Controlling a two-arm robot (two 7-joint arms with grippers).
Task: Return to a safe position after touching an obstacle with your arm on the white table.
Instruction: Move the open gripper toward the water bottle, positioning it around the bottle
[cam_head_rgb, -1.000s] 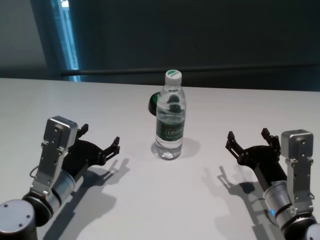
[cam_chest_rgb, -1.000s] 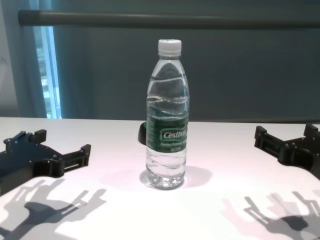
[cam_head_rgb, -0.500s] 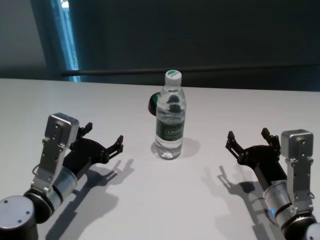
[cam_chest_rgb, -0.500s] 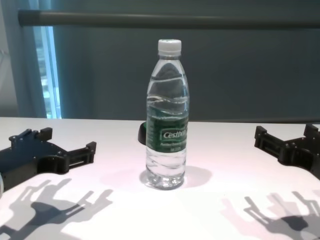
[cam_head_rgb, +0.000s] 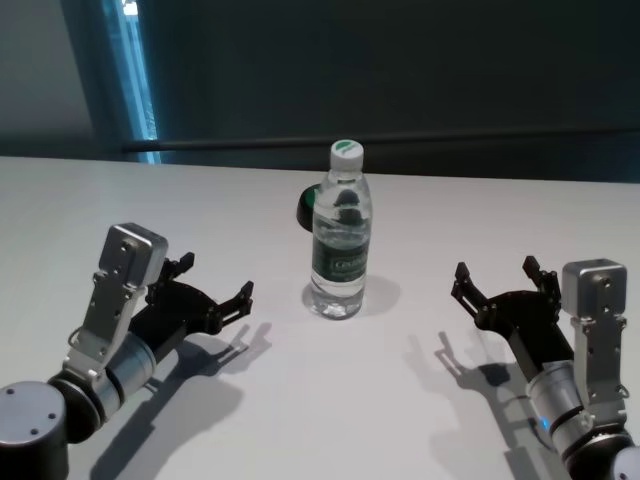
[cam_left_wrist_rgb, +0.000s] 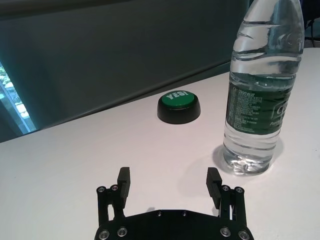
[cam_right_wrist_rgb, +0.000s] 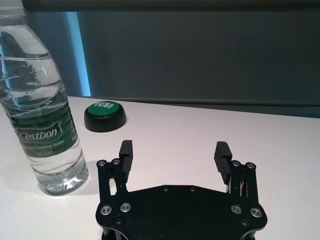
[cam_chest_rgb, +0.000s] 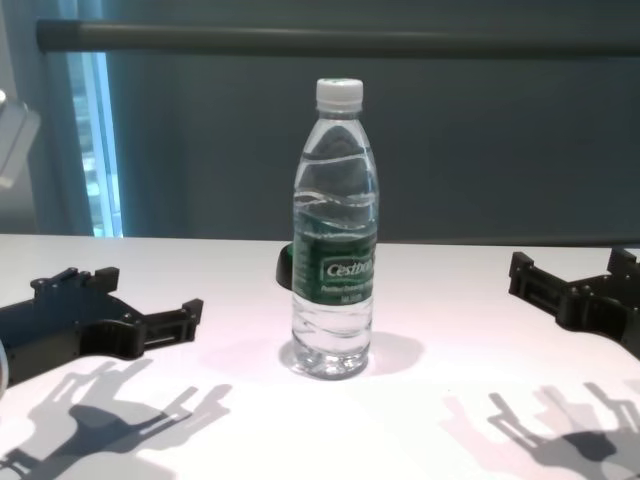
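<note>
**Mia:** Where is the water bottle?

**Ben:** It stands straight up near the middle of the white table. It is clear, with a white cap and a dark green label that says "Cestbon". There is water inside.

**Mia:** What is that small round thing behind it?

**Ben:** A low dark button with a green top. It sits just behind the bottle, a bit to the robot's left. The bottle and the button are apart, not touching.

**Mia:** What is the left tool doing?

**Ben:** It is low over the table on the robot's left side, pointing toward the bottle. Its two black fingers are spread wide apart — nothing is between them. It is near the bottle but there is a clear gap, so it does not touch it.

**Mia:** And the right tool?

**Ben:** It is on the robot's right side, also low over the table, farther from the bottle than the left one. Its fingers are spread wide too, and it holds nothing.

**Mia:** Do the tools make shadows?

**Ben:** Yes — each one has a dark shadow on the table right under it.
</note>
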